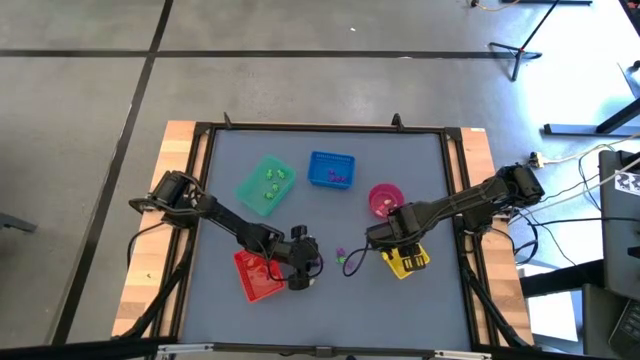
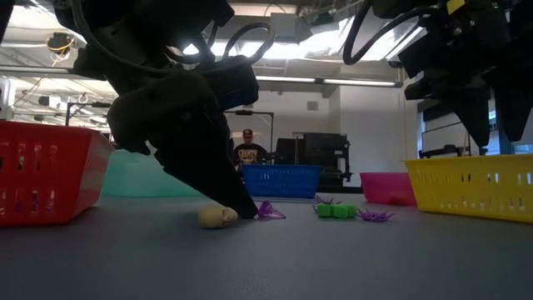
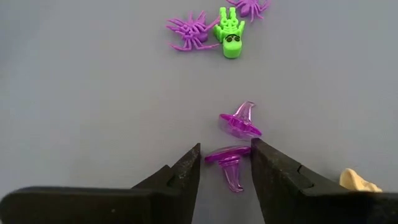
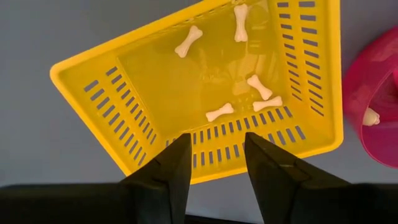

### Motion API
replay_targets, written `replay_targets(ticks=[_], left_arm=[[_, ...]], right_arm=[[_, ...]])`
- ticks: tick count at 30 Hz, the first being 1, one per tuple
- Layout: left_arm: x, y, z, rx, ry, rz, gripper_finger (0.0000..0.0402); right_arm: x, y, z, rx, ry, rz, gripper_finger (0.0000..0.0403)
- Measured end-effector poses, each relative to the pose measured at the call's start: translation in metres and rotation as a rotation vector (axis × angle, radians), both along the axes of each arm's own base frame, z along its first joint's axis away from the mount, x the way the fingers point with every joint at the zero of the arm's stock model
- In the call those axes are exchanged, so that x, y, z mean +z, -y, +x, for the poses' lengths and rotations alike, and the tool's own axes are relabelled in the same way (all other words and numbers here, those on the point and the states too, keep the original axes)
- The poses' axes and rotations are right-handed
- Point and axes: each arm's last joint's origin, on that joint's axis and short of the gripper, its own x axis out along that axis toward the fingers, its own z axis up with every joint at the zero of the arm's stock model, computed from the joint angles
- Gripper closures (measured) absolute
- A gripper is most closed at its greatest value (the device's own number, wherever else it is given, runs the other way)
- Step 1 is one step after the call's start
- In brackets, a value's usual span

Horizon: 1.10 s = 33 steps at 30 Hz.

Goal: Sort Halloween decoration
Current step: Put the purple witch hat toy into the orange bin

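A purple witch hat (image 3: 229, 167) lies on its side between the left claw's (image 3: 225, 163) parted fingers. A second purple hat (image 3: 240, 120) lies just beyond the fingertips. Farther out, a green skeleton (image 3: 229, 33) lies between two purple spiders (image 3: 186, 32). A cream skull (image 3: 359, 181) rests beside one finger.

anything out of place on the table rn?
Nothing odd: a cream skull lies in the pink bowl, while five bones sit in the yellow tray. Loose purple hats, spiders and a green skeleton are just unsorted.
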Motion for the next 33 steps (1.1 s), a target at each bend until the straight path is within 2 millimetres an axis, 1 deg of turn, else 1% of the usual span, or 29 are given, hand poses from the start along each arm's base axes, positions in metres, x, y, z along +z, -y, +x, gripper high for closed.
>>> replay_targets(ticks=[22,33], left_arm=[[0.000,0.000,0.000,-0.002,-0.001,-0.002,0.0284],[0.012,0.000,-0.002,-0.019,0.016,-0.030,0.0292]], right_arm=[[0.000,0.000,0.000,0.000,0.000,0.000,0.0255],[0.000,0.000,0.000,0.000,0.000,-0.001,0.0255]])
